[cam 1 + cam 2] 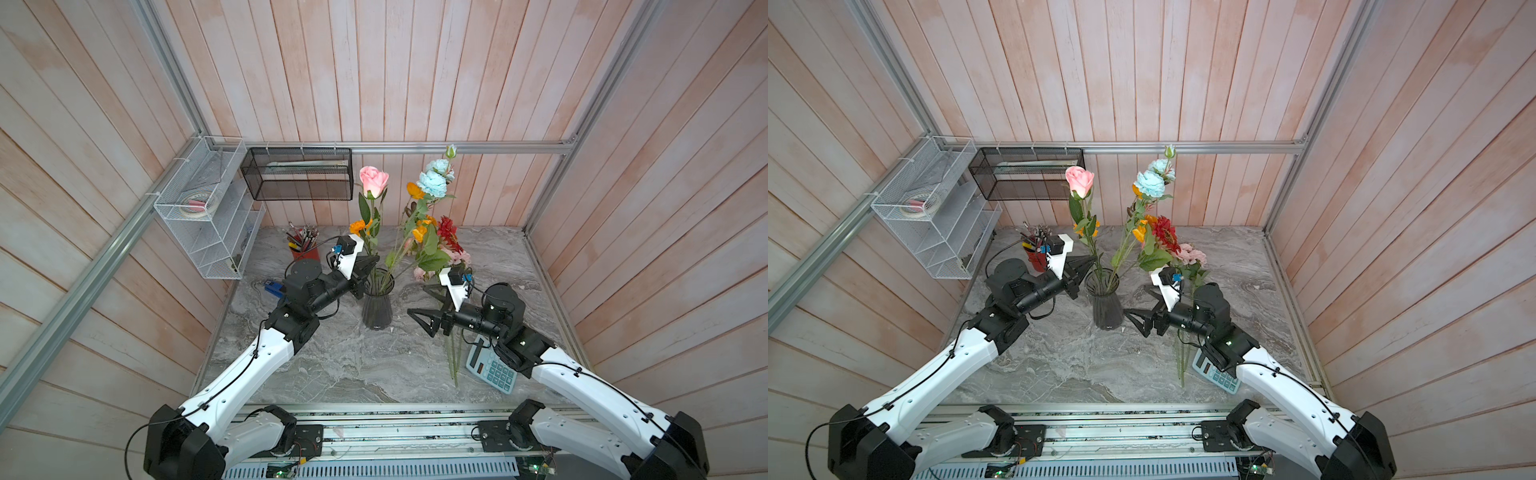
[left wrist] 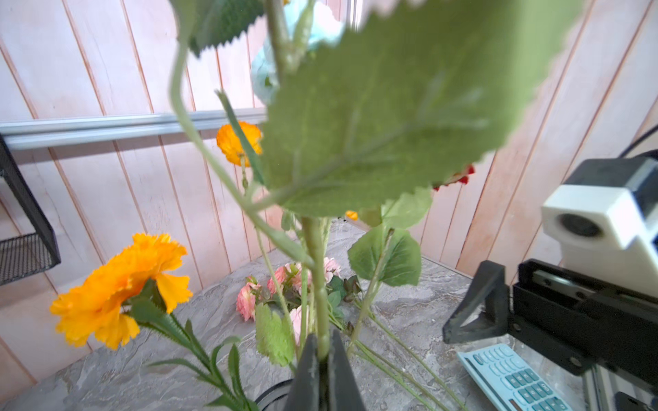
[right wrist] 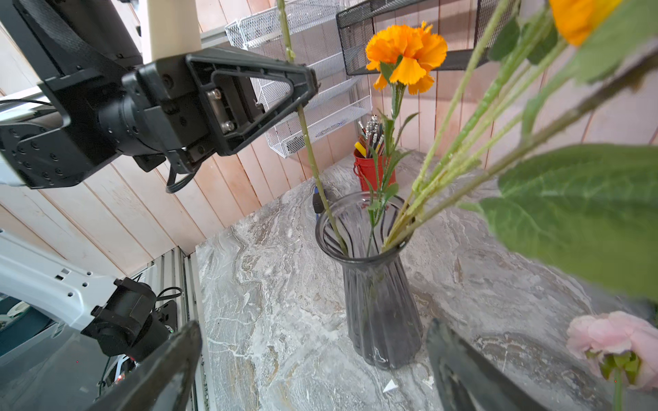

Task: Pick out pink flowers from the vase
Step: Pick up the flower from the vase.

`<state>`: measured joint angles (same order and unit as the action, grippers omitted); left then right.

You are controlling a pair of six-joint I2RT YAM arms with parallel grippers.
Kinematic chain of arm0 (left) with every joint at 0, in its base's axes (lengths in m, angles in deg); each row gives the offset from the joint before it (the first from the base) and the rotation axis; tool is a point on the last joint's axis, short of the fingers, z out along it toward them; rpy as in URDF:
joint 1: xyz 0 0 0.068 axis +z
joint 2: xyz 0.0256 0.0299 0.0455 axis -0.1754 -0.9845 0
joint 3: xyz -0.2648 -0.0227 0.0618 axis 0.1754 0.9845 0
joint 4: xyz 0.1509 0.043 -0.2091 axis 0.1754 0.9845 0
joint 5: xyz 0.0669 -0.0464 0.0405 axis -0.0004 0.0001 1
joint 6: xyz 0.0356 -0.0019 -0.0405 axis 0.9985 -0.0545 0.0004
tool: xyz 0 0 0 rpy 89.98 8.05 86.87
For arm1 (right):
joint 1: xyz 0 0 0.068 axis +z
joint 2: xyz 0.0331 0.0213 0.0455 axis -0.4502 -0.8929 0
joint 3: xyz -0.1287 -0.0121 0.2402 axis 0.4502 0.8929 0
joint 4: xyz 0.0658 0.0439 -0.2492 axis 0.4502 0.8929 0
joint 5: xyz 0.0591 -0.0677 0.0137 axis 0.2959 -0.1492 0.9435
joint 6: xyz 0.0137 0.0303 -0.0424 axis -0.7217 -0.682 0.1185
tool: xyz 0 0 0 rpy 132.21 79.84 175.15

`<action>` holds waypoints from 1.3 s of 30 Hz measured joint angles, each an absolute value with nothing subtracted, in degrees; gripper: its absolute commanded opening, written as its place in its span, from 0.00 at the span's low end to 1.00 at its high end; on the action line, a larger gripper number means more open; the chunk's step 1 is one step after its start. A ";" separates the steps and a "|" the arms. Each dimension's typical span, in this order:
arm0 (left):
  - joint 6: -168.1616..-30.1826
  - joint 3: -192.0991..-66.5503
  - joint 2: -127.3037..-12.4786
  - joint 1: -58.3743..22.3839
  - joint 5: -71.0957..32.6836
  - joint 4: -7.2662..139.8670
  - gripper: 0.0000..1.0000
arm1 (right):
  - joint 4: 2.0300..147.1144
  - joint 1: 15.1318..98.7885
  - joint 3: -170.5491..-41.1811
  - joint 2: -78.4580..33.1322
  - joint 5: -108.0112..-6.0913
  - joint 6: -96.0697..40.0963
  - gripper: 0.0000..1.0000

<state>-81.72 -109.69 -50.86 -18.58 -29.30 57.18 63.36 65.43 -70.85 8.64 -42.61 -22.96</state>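
Observation:
The dark ribbed glass vase [image 1: 377,307] [image 1: 1106,305] [image 3: 381,302] stands mid-table. A pink rose [image 1: 373,180] [image 1: 1079,180] rises from it on a long green stem [image 2: 318,284] [image 3: 313,156] whose lower end is still inside the rim. My left gripper [image 1: 376,259] [image 1: 1094,261] [image 2: 322,341] is shut on that stem well above the rim. Other pink flowers [image 1: 457,259] [image 1: 1192,253] [image 2: 281,281] [image 3: 619,338] lie on the table to the right. My right gripper [image 1: 417,300] [image 1: 1136,301] [image 3: 313,331] is open and holds nothing, raised well above the table to the right of the vase.
Orange marigolds [image 1: 359,226], light blue blooms [image 1: 432,183] and a red bloom [image 1: 449,232] also stand in the vase. A blue calculator [image 1: 492,368] lies under the right arm. A red pencil cup [image 1: 305,251], a white wire rack [image 1: 208,212] and a black mesh basket [image 1: 299,174] sit at the back left.

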 measured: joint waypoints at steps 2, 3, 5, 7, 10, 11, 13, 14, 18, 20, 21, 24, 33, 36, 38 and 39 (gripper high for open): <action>-80.98 -112.01 -49.53 -19.85 -29.54 58.23 0.00 | 63.88 66.66 -73.19 7.55 -42.99 -22.20 0.98; -80.63 -113.08 -49.05 -20.38 -29.59 58.69 0.00 | 64.06 67.29 -74.13 7.15 -43.23 -21.87 0.98; -79.69 -115.99 -47.63 -21.69 -29.68 59.87 0.00 | 64.85 68.73 -76.05 6.43 -43.71 -21.06 0.97; -79.17 -118.33 -46.21 -22.69 -29.70 60.50 0.00 | 65.41 69.78 -77.65 5.86 -44.01 -20.51 0.94; -79.14 -120.64 -43.56 -23.35 -29.76 61.29 0.00 | 66.42 70.68 -80.25 4.84 -44.41 -19.51 0.89; -79.25 -121.08 -42.78 -23.35 -29.72 61.51 0.00 | 66.70 70.90 -81.30 4.44 -44.63 -19.16 0.88; -80.00 -121.71 -41.57 -23.35 -29.68 62.36 0.00 | 67.21 71.16 -83.20 3.81 -44.80 -18.46 0.87; -80.54 -121.93 -41.16 -23.35 -29.74 63.02 0.00 | 67.62 71.27 -84.25 3.53 -44.89 -18.02 0.86; -82.88 -121.87 -41.22 -23.35 -31.14 65.64 0.00 | 68.15 71.64 -87.48 2.76 -44.95 -17.00 0.77; -84.56 -120.21 -41.42 -23.35 -32.32 66.14 0.00 | 68.23 71.90 -88.53 2.39 -44.87 -16.56 0.75; -85.24 -119.20 -41.42 -23.46 -32.71 66.25 0.00 | 68.28 72.10 -88.88 2.24 -44.76 -16.47 0.74; -87.23 -115.57 -41.53 -23.92 -34.40 66.67 0.00 | 68.28 72.91 -89.40 1.52 -44.36 -16.34 0.72; -89.77 -110.57 -41.62 -24.90 -37.04 65.51 0.00 | 68.28 74.05 -89.43 -1.76 -43.01 -16.56 0.50; -89.79 -110.48 -41.62 -24.90 -37.04 64.64 0.00 | 68.23 74.50 -89.43 -2.44 -42.66 -16.60 0.48; -89.79 -110.48 -41.62 -24.90 -37.04 64.15 0.00 | 68.15 74.94 -89.43 -2.77 -42.35 -16.56 0.45; -89.81 -110.46 -41.62 -24.90 -37.04 63.96 0.00 | 68.15 75.12 -89.43 -2.88 -42.29 -16.62 0.44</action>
<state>-89.81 -110.46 -41.62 -24.90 -37.04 63.96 68.15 75.12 -89.43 -2.88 -42.29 -16.62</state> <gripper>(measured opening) 0.061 0.465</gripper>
